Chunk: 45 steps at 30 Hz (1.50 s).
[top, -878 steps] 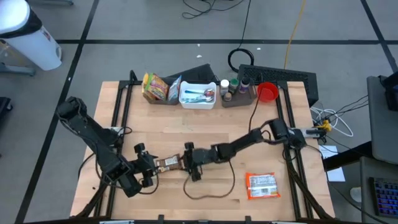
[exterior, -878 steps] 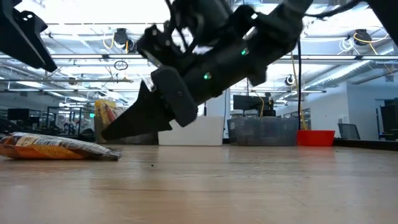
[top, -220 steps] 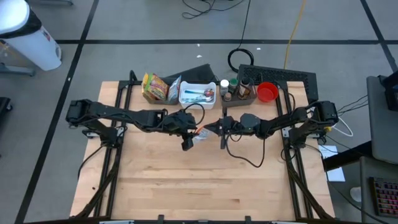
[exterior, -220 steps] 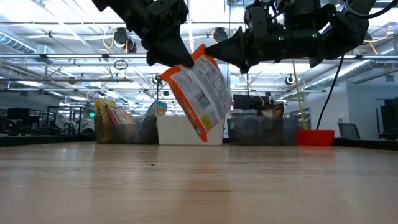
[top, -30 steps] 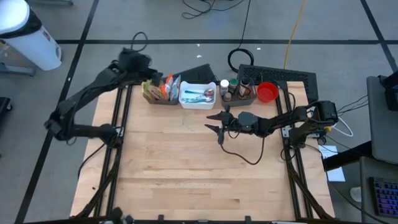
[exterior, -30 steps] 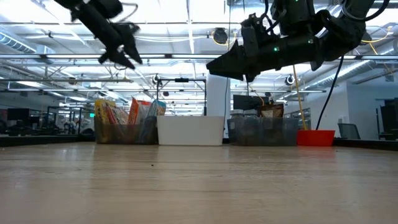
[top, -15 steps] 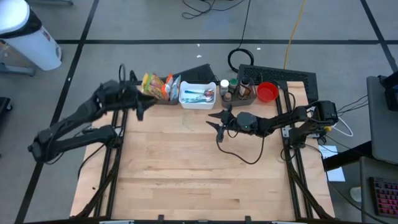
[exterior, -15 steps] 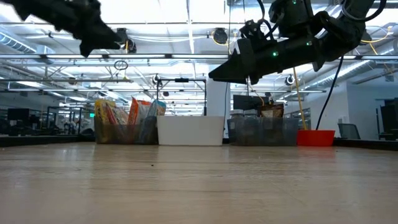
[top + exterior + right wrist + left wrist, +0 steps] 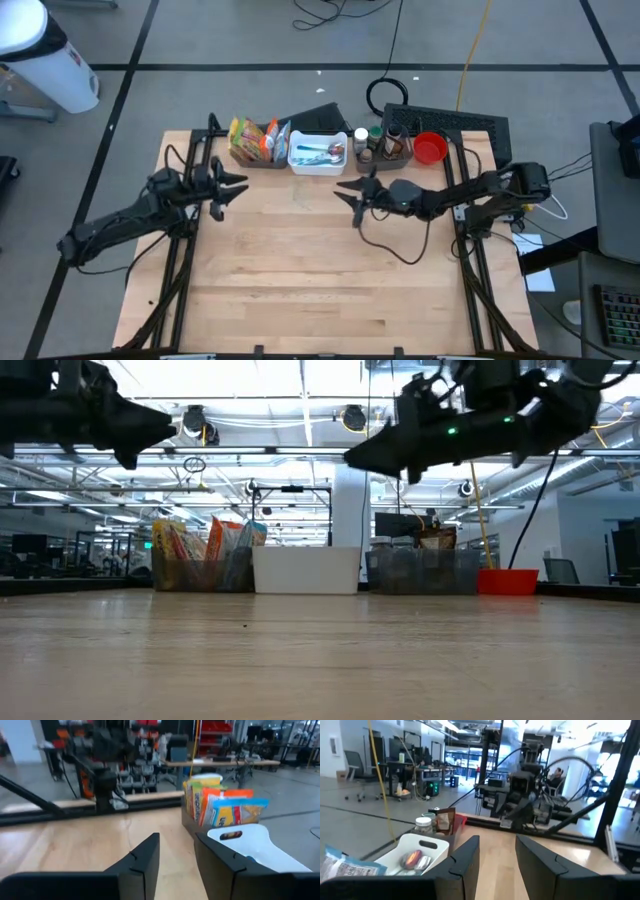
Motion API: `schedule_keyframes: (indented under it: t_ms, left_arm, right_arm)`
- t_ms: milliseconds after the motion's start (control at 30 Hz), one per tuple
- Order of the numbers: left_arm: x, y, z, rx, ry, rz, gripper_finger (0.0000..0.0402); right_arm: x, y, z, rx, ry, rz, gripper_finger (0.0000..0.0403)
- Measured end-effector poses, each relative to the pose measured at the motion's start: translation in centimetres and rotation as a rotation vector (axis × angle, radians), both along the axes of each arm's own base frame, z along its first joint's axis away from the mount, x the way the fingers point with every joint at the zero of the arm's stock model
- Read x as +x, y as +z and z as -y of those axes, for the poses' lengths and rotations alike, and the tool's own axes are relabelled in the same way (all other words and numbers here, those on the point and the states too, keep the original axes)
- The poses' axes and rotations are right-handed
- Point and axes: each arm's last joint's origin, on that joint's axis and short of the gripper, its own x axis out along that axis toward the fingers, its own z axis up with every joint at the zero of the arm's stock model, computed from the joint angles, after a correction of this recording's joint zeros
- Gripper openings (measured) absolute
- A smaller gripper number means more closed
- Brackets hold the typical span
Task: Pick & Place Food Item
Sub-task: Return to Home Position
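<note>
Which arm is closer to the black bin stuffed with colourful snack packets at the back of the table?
Left. The left arm holds its open jaws just short of the black bin; the right arm has its open jaws farther off, beyond the white plastic tray.

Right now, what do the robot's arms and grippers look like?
The left arm and right arm are dark, slim and jointed. The left gripper and right gripper each end in two black, flat, tapered fingers. A black cable loops from the right arm, which shows a small green light.
</note>
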Motion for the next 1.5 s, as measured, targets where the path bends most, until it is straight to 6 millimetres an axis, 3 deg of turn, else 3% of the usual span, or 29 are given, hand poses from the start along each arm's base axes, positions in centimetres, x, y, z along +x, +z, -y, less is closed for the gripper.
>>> schedule_keyframes:
  t_ms: [100, 400, 533, 933, 1333, 1500]
  left_arm:
    - [-0.3, -0.2, 0.2, 0.032, -0.002, -0.018, 0.0136]
    - [-1.2, -0.1, 0.7, 0.074, 0.001, 0.009, 0.0136]
    - [-1.3, -0.4, 0.7, 0.058, 0.001, -0.022, 0.0136]
    - [-1.2, -1.3, 0.7, -0.005, -0.002, -0.103, 0.0136]
    - [-0.6, -3.4, 0.4, 0.001, -0.004, -0.055, 0.0136]
    - [-0.5, -4.1, 0.3, -0.002, -0.016, -0.062, 0.0136]
  right_arm:
    - [-1.9, 0.4, -0.1, 0.006, 0.003, 0.066, 0.0109]
    - [-10.6, 0.0, -0.7, -0.011, -0.001, 0.271, 0.0086]
    - [-12.9, -0.3, -0.8, -0.005, 0.0, 0.275, 0.0073]
    - [-16.4, 0.5, -1.1, 0.019, 0.031, 0.154, 0.0004]
    - [-17.4, -0.3, -1.3, -0.001, 0.06, 0.057, 0.0001]
    - [-17.4, -1.9, -1.3, -0.025, 0.076, 0.04, 0.0001]
